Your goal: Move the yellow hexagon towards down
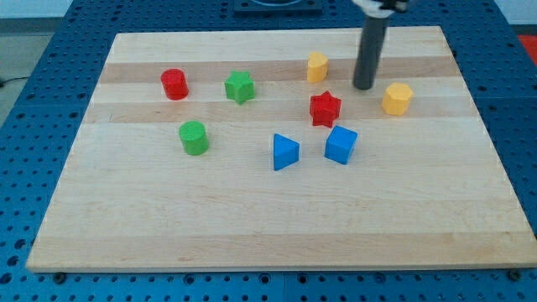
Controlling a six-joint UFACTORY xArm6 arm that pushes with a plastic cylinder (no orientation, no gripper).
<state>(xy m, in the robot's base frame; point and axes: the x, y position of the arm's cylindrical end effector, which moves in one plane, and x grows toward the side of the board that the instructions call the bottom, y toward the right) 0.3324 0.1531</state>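
The yellow hexagon [397,98] sits on the wooden board at the view's upper right. My tip [364,87] is the lower end of a dark upright rod, just to the left of the hexagon and slightly above it in the view, with a small gap between them. A second yellow block [316,66] stands to the left of the rod. A red star [325,109] lies below and left of my tip.
A blue cube [341,144] and a blue triangular block [285,152] lie near the board's middle. A green star [240,86], a red cylinder [174,84] and a green cylinder [194,137] stand on the left half. The board's right edge [482,126] runs near the hexagon.
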